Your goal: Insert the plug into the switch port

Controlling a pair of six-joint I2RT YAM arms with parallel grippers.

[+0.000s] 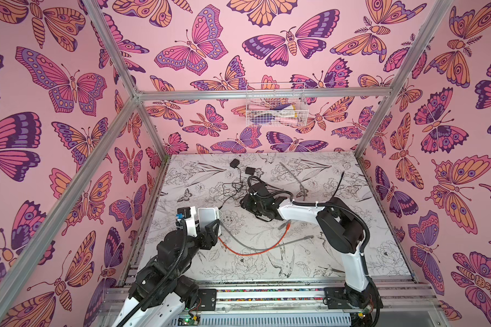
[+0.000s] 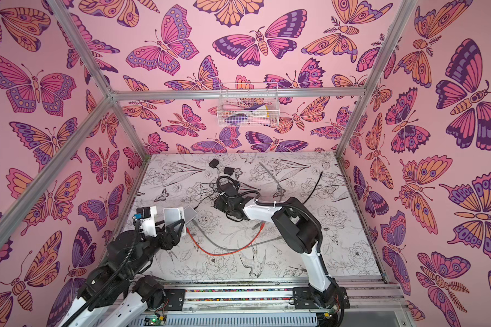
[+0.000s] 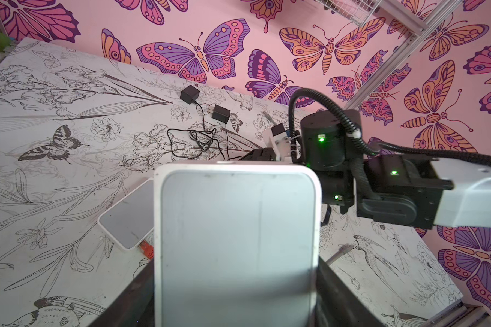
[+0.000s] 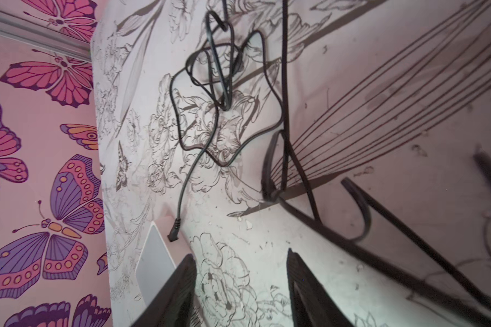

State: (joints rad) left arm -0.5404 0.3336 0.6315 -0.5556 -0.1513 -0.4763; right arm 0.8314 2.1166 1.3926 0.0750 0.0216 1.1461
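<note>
My left gripper (image 3: 236,283) is shut on a white switch (image 3: 236,240) with a grey face and holds it upright above the table; both top views show the switch (image 1: 207,216) (image 2: 172,218). A black plug (image 4: 175,230) on a thin black cable (image 4: 182,141) sits with its tip in the far edge (image 4: 153,260) of the white device lying on the table. My right gripper (image 4: 240,254) hovers near that edge, over the table. It is open, with nothing between its fingers.
A second white device (image 3: 128,220) lies flat beside the held switch, an orange plug (image 3: 146,249) at its edge. An orange cable (image 1: 250,253) and a grey cable (image 1: 267,246) curl mid-table. Two black adapters (image 1: 234,163) (image 1: 250,170) and tangled cord lie behind. A wire basket (image 1: 275,109) hangs on the back wall.
</note>
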